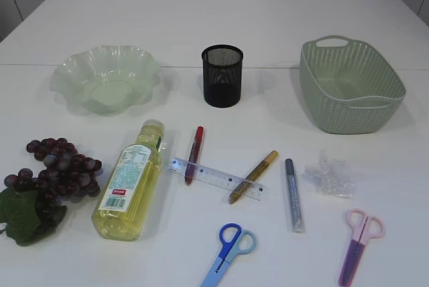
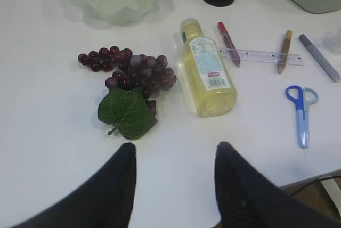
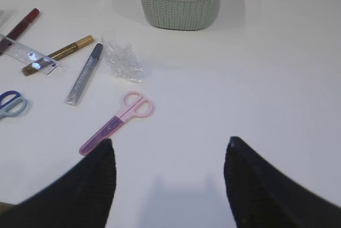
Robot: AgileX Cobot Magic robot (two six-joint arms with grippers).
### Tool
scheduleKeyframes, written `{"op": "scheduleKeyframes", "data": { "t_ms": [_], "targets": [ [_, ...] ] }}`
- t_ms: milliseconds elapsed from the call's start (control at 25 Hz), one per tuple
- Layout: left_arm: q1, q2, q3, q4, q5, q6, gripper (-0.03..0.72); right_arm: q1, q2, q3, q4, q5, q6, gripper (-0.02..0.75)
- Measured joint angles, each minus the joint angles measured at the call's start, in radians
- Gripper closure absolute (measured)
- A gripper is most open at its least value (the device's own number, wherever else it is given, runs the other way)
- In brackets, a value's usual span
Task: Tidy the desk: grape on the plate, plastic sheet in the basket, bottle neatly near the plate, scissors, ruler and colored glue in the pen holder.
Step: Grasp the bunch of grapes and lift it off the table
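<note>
Nearest the exterior camera lie the blue scissors (image 1: pixel 230 252) and, to their right, the pink scissors (image 1: pixel 358 244), both at the front edge of the desk (image 1: pixel 268 19).

Taking the bottle (image 1: pixel 131 181) as landmark and going left to right: the grape (image 1: pixel 57 169) with its leaf lies just left of it, the plate (image 1: pixel 106 79) stands behind and left. The bottle lies on its side, cap toward the plate. Just right of it is the ruler (image 1: pixel 216 178), crossed by a red glue (image 1: pixel 194 155) and a gold glue (image 1: pixel 253 176); farther right lie a silver glue (image 1: pixel 293 195) and the crumpled sheet (image 1: pixel 328 176). The holder (image 1: pixel 222 76) stands behind and right of the bottle, the basket (image 1: pixel 349 84) far to the right.

Nothing is tidied yet. The grape looks like the likely first pick: in the left wrist view it lies straight ahead of the left pincer (image 2: pixel 176 156), its long axis running roughly away, leaf end nearest. The left arm is clearly the nearer one. Its jaws stand partly apart, empty, well short of the leaf.

The right pincer (image 3: pixel 169 153) gapes wider, also empty, with the pink scissors ahead to its left, handles pointing away toward the sheet and basket.
</note>
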Motion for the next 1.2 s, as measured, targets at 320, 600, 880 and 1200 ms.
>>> {"op": "scheduleKeyframes", "data": {
  "t_ms": [320,600,880,1200],
  "targets": [
    [0.000,0.206,-0.124,0.018,-0.002,0.000,0.336,0.000,0.012,-0.035,0.017,0.062,0.128,0.238],
    [0.000,0.477,-0.250,0.039,-0.007,0.000,0.211,0.000,0.288,-0.125,0.081,0.120,0.242,0.238],
    [0.000,0.774,-0.314,0.043,0.014,-0.027,0.108,0.000,0.615,-0.210,0.182,0.118,0.271,0.239],
    [0.000,1.165,-0.514,0.045,0.035,-0.029,0.103,0.000,0.888,-0.292,0.193,0.104,0.267,0.238]
  ]
}}
